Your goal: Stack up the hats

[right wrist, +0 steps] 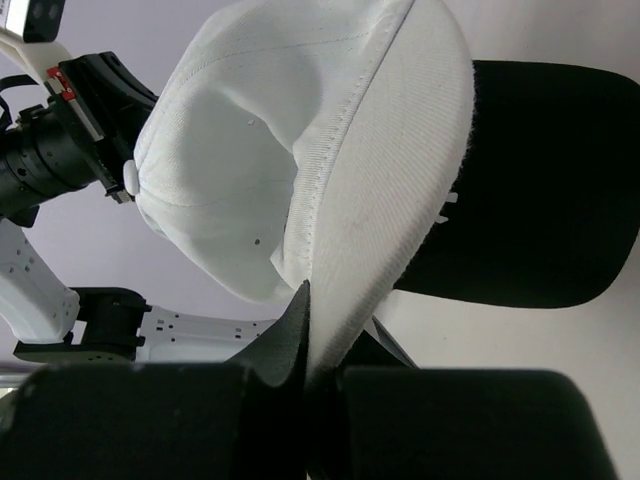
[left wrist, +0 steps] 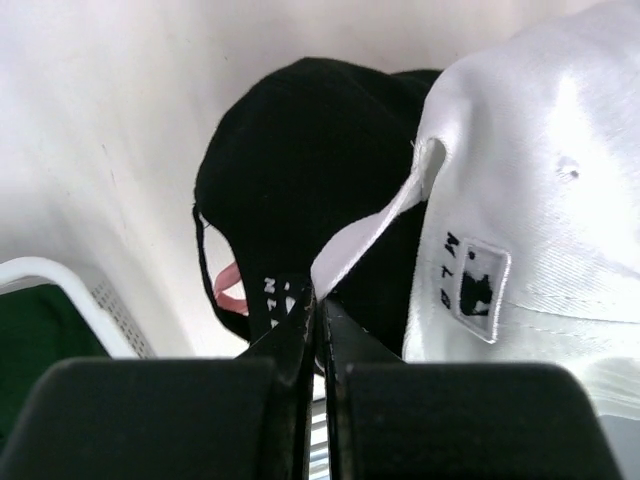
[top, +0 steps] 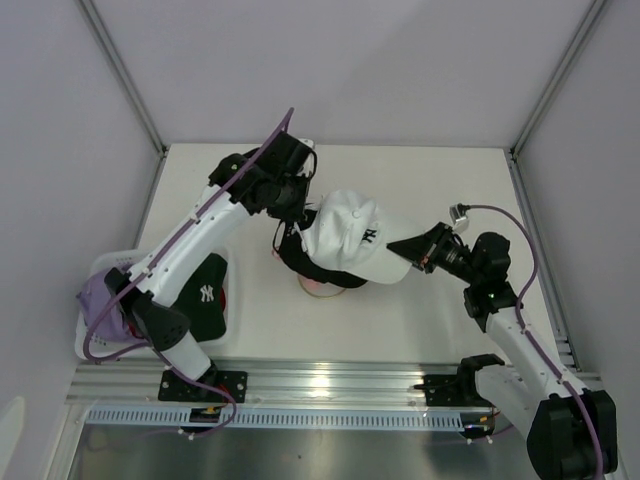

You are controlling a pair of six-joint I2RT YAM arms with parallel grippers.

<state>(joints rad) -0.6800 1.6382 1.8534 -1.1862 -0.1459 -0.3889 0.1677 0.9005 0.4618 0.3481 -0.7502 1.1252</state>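
- Pinching the thin white rear strap [left wrist: 368, 222] of the white fabric baseball cap [top: 350, 235], the left gripper [left wrist: 318, 300] was fully closed at that cap's ten o'clock side. A black strap lay just beside its jaws, so any pull might have dragged the cap beneath along too.
- The right gripper [right wrist: 305, 300] was clamped tight well in over the white cap's curved brim, at the cap's four o'clock side. Even so deep a bite could have slipped off the stiff fabric if the arm tugged outward.
- The white cap lay over a black fabric cap [right wrist: 540, 190], itself on a pink fabric cap [top: 320, 288], at the table's centre. Whether the white crown was fully seated could not be told, and the two brims looked out of line. Let go like that, it would probably have sat crooked or slid off.
- With both ends held, uneven motion of the two arms risked stretching the cap or tipping the pile.
- A white mesh basket [top: 100, 270] at the table's eight o'clock held a dark green cap with a white NY logo [top: 205, 295]. The left arm's elbow hung over it and could have snagged the rim in swinging back.
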